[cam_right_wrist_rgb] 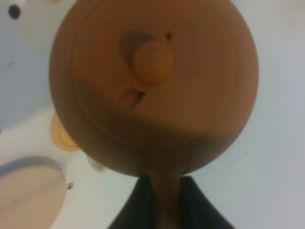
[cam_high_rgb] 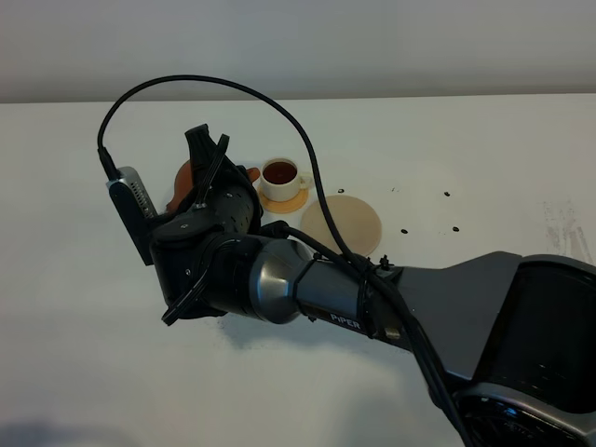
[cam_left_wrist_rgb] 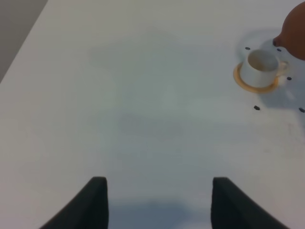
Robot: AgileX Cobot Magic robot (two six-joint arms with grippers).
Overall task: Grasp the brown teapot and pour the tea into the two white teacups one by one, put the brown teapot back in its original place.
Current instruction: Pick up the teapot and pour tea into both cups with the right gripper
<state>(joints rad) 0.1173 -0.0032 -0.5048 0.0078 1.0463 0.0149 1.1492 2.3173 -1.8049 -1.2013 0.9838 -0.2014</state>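
My right gripper (cam_high_rgb: 209, 163) reaches across to the left and is shut on the loop handle of the brown teapot (cam_high_rgb: 183, 182), which the wrist mostly hides here. In the right wrist view the brown teapot (cam_right_wrist_rgb: 152, 86) fills the frame with its knobbed lid on, and the right gripper (cam_right_wrist_rgb: 164, 202) pinches its handle. One white teacup (cam_high_rgb: 279, 174) holds dark tea on its orange coaster. The other white teacup (cam_left_wrist_rgb: 259, 67) looks pale inside, and the teapot (cam_left_wrist_rgb: 294, 31) hangs just beside it. The beige disc (cam_high_rgb: 343, 223) lies bare. My left gripper (cam_left_wrist_rgb: 159, 205) is open over bare table.
The right arm's body and black cable (cam_high_rgb: 307, 158) stretch across the white table (cam_high_rgb: 466, 158) from the lower right. A few small dark marks (cam_high_rgb: 447, 195) dot the surface. The table's left edge (cam_left_wrist_rgb: 19, 43) shows in the left wrist view.
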